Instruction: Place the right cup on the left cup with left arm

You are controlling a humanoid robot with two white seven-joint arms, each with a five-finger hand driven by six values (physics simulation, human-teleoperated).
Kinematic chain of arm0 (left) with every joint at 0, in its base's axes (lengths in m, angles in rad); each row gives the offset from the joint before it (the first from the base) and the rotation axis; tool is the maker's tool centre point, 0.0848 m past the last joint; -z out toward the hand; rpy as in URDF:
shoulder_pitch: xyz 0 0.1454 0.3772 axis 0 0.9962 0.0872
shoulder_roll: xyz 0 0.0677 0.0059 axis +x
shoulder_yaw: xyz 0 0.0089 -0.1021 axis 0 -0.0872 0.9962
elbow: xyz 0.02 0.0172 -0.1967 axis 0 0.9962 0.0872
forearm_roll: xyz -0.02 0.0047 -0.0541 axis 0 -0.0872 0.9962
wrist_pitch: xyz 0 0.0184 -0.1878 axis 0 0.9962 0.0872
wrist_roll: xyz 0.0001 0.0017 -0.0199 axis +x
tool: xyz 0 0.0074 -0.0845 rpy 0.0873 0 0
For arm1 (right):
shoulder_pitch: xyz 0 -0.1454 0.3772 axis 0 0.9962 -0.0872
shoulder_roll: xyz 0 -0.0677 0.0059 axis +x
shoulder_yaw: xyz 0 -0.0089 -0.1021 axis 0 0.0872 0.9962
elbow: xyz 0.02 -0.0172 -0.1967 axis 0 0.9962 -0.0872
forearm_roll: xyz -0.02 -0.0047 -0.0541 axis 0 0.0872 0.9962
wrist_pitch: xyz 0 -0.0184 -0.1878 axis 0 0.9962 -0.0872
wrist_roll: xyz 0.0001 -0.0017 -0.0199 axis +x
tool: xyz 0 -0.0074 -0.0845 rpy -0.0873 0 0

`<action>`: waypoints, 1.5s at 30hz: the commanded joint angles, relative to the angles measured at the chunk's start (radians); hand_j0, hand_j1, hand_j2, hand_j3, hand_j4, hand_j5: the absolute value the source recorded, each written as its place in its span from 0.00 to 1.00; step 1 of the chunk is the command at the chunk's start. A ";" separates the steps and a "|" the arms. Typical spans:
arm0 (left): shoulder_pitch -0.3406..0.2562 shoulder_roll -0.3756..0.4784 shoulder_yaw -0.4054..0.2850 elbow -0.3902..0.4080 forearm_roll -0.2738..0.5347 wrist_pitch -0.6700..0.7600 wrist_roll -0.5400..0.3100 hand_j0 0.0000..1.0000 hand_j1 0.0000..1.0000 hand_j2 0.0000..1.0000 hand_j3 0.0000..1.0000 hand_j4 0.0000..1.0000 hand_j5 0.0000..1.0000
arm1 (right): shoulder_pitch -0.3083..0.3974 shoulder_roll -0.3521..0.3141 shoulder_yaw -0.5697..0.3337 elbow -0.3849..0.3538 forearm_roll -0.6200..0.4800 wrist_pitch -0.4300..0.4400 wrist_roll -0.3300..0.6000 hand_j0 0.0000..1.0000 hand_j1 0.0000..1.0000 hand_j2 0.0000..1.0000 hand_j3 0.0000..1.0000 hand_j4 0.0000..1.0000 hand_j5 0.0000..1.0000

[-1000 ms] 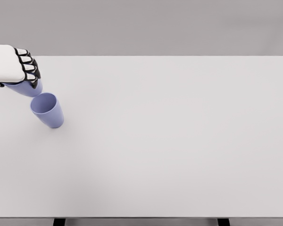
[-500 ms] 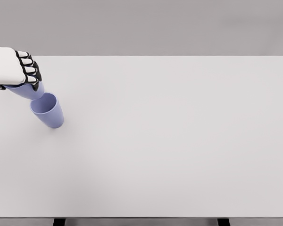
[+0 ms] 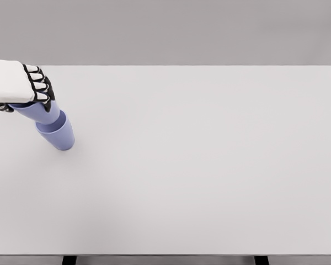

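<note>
Two lavender-blue cups show at the left of the head view. One cup (image 3: pixel 59 137) stands upright on the white table (image 3: pixel 198 160). The other cup (image 3: pixel 40 113) is tilted, its lower end inside the mouth of the standing cup. My left hand (image 3: pixel 36 96) comes in from the left edge and is shut on the tilted cup's upper part, with dark fingers (image 3: pixel 39 85) curled over it. Most of the held cup's top is hidden under the hand.
The table's far edge runs along the top, and its near edge sits close to the bottom of the frame. A grey wall lies behind it.
The left hand has moved right and down with its cup. The held cup's lower end went from beside the standing cup's rim to inside its mouth.
</note>
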 commanded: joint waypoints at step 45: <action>0.044 -0.057 0.002 0.101 0.024 0.003 0.000 0.54 0.54 0.54 0.54 0.54 0.54 | 0.000 0.000 0.000 0.000 0.000 0.000 0.000 1.00 1.00 1.00 1.00 1.00 1.00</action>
